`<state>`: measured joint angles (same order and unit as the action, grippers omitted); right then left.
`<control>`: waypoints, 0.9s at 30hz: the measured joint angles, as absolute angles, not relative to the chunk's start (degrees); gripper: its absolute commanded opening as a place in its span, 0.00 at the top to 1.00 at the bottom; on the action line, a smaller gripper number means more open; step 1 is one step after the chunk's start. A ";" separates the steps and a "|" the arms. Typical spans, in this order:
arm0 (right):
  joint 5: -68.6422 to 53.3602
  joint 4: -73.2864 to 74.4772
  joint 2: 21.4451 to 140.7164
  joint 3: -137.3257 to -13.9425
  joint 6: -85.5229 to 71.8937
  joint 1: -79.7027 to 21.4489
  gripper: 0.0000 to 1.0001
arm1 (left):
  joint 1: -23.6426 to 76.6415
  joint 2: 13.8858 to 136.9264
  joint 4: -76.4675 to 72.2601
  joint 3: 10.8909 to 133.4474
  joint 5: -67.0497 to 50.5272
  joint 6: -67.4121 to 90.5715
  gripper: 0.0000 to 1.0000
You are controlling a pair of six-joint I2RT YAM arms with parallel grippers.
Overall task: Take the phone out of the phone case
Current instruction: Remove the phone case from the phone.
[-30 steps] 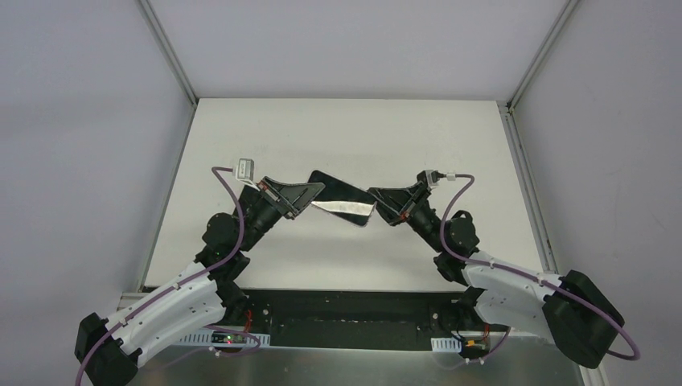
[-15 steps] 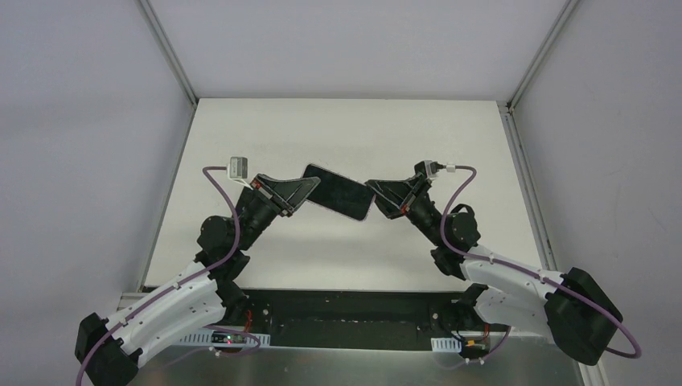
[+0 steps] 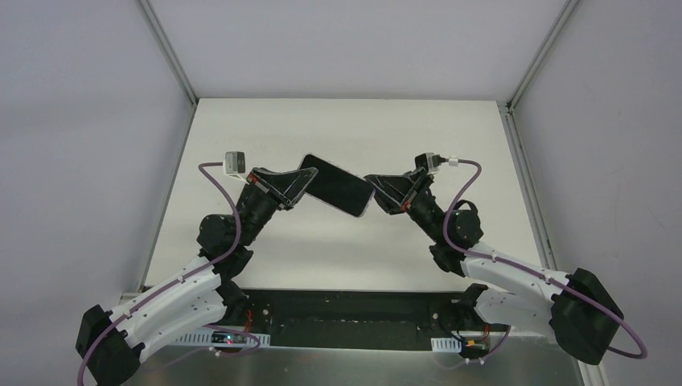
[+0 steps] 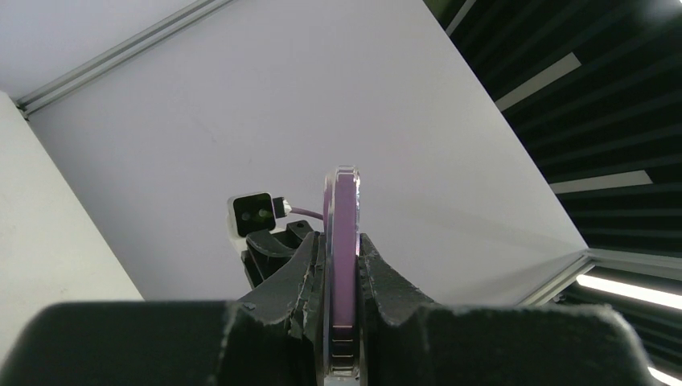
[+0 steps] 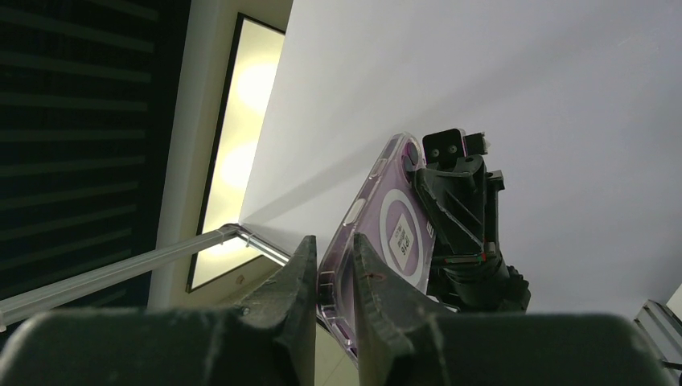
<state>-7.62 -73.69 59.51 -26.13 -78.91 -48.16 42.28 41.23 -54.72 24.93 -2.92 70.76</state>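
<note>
Left pincer (image 3: 304,181), from above: pinching one end of the phone (image 3: 338,186).
Right pincer (image 3: 372,193), from above: pinching the other end.
Phone, from above: dark side up, held between both pincers. I think it is up in the air over the table (image 3: 322,129), not lying on it.
Left pincer, its own camera: pressed tight on the phone. I see the phone edge-on, purple with a clear rim round it.
Right pincer, its own camera: nipping the edge of the case (image 5: 378,241). Its clear back shows a white ring and a small sticker.
Done: phone and case are up off the table, I think. Nothing has come apart that I can see.
Left to do: get the phone out of the case. That is nearly the whole job.
</note>
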 measured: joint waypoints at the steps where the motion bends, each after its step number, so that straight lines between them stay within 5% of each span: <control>1: -7.49 -73.71 59.44 -26.15 -78.76 -48.29 0.96 | 42.28 41.47 -55.16 24.93 -2.90 71.02 1.00; 13: -6.87 -73.47 58.92 -27.18 -76.93 -49.23 0.97 | 42.28 43.90 -59.20 24.95 -2.50 73.25 1.00; 27: -6.74 -73.01 58.61 -27.42 -76.44 -49.54 0.86 | 42.33 43.90 -59.57 24.82 -1.98 74.37 1.00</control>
